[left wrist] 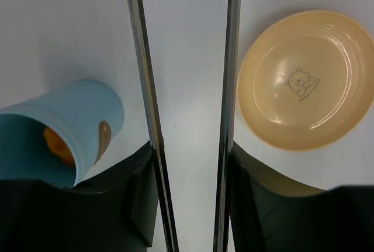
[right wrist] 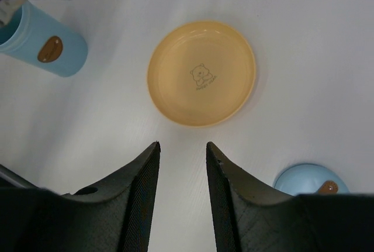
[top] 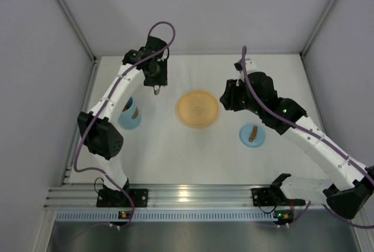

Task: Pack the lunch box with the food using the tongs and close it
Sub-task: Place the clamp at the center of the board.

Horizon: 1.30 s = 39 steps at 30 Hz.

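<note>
Left gripper (left wrist: pixel 191 152) grips tongs (left wrist: pixel 143 59) between lunch box (left wrist: pixel 87 117) and plate (left wrist: pixel 304 79); right gripper (right wrist: pixel 183 149) slightly parted, empty.

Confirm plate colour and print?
Pale orange plate, small bear print at centre; clearest in right wrist view.

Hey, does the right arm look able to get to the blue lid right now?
Probably yes. The right gripper is open and empty, and the lid lies on bare table close beside it, with nothing between them.
</note>
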Tool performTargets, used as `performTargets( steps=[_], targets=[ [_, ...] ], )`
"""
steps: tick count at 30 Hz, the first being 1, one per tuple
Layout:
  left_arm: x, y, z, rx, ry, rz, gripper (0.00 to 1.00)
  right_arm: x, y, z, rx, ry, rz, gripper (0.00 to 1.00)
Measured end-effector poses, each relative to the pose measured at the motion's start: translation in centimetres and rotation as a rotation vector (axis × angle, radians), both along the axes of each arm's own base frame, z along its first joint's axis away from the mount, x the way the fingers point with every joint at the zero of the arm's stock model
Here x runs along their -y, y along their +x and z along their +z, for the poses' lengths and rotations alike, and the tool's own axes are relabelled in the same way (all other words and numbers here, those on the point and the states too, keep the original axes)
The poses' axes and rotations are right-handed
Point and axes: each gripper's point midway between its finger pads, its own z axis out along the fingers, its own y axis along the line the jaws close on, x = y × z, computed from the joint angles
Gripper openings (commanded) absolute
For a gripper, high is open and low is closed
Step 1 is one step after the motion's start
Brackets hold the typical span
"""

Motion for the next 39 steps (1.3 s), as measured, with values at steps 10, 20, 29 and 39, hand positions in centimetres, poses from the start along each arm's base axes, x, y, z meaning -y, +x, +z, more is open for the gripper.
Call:
performTargets(
  steps=[10, 20, 29, 39],
  targets=[
    [1.2, 5.9, -8.3, -0.057, -0.016, 0.019, 0.49, -0.5, 2.8, 0.9, 0.005, -0.026, -0.035, 0.38],
    [-1.6, 9.0, -10.9, -0.046, -0.041, 0.085, 0.52, -0.6, 6.1, -0.2, -0.026, -0.065, -0.049, 0.37],
    [-1.2, 8.3, -15.8, -0.120, -0.029, 0.073, 0.57, -0.3, 7.1, -1.1, -0.057, -0.063, -0.051, 0.37],
    [-1.3, 7.4, -19.9, -0.189, -0.015, 0.079, 0.70, -0.4, 7.1, -1.1, -0.062, -0.054, -0.044, 0.41]
  ],
)
